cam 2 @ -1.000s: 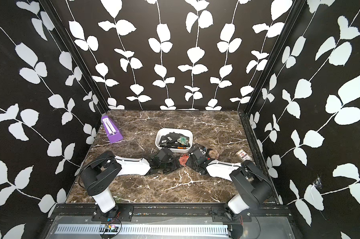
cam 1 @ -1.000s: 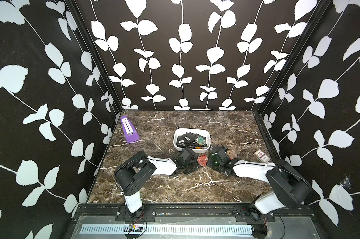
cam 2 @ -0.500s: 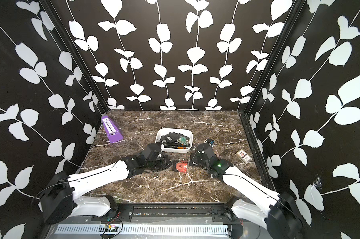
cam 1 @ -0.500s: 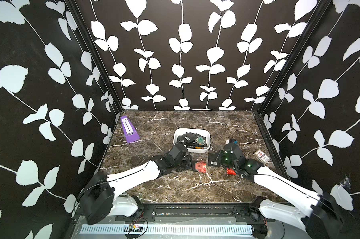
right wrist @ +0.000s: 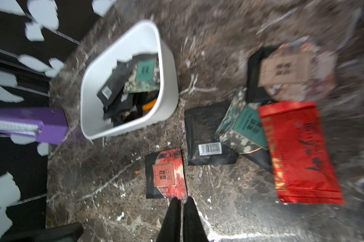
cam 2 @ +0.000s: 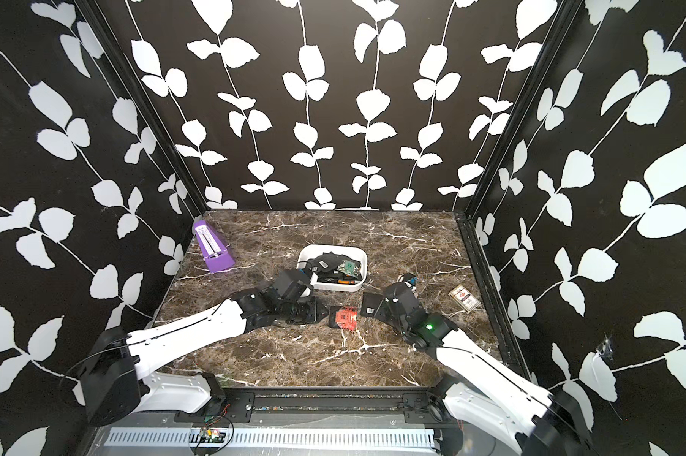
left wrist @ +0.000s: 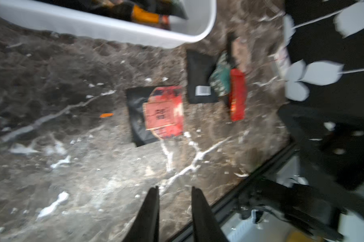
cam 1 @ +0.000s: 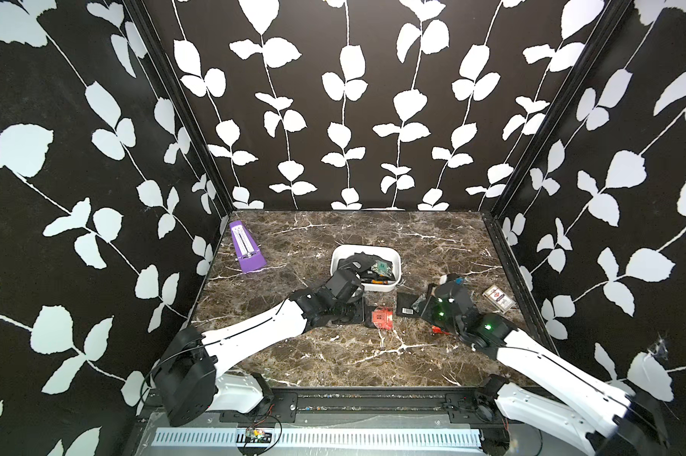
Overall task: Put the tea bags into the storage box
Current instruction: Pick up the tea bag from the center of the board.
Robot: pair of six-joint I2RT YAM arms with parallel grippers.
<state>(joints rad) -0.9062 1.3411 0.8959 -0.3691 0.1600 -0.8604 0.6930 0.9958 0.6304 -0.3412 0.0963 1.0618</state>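
Tea bags are split two ways right now: a bunch already sit in the storage box, and about five lie loose on the marble table near it. Nearest my tools is the red-and-black sachet, lying flat by itself. Past it there's a black barcode sachet with a green one overlapping its edge, a big red pouch up against that, and a tan-labelled one furthest out. My guess is they're featherlight, thin, crinkly and a bit slick, so they'll skate on the stone if I come in flat. I'd angle the tips down and pinch a crimped edge or corner, lone one first since nothing's stacked on it. Left gripper has its fingers parted a little with nothing between them, over bare table short of that sachet. Right gripper is pressed together and empty, tips aimed at the same sachet's near edge, but it's well above it, not touching. Purple metronome and the printed card pack are out of the way.
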